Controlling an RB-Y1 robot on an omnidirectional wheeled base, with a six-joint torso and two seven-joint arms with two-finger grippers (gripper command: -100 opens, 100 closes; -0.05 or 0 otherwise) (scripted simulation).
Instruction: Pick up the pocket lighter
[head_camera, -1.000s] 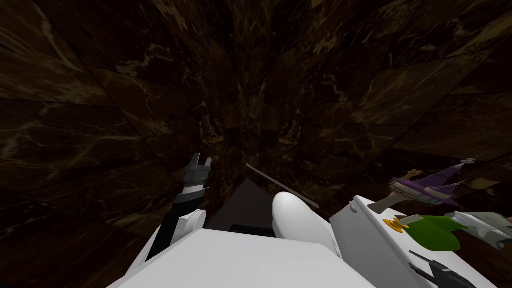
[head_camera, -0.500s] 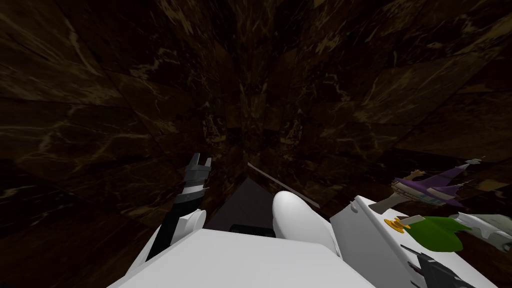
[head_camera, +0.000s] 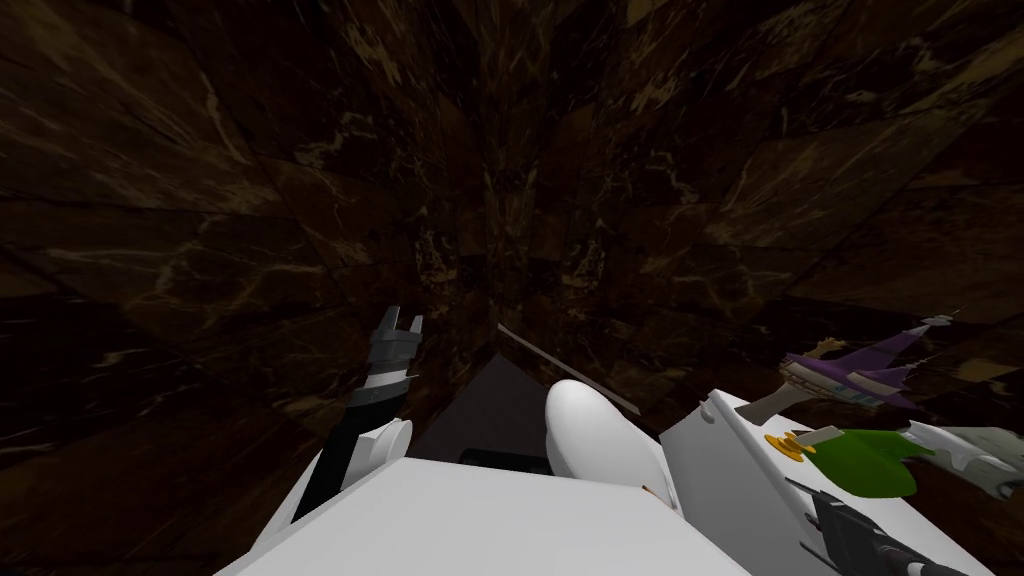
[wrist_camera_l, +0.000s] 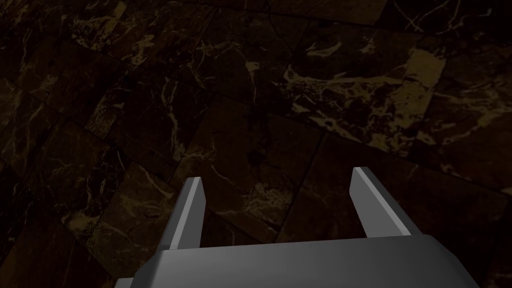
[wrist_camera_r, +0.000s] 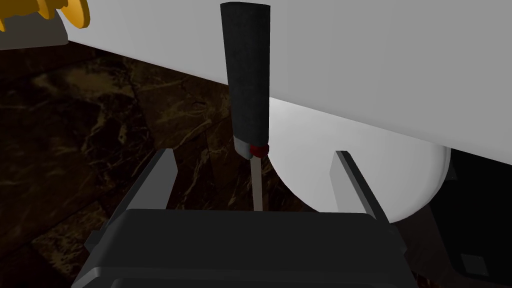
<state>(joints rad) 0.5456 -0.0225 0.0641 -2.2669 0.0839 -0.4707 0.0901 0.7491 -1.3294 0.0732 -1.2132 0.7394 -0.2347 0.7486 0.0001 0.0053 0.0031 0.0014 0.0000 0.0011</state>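
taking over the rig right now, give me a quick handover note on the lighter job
Pincers: the left pincer is open and empty, over the dark marble floor. The right pincer is open and touches nothing.
Things: the black pocket lighter lies centred between the right fingers, its red-and-grey end about level with the fingertips. It shows against the white table top, with its near end past the table's edge.
Done: the right pincer is lined up on the pocket lighter.
Left: probably ease forward a little, shut on the pocket lighter and lift.
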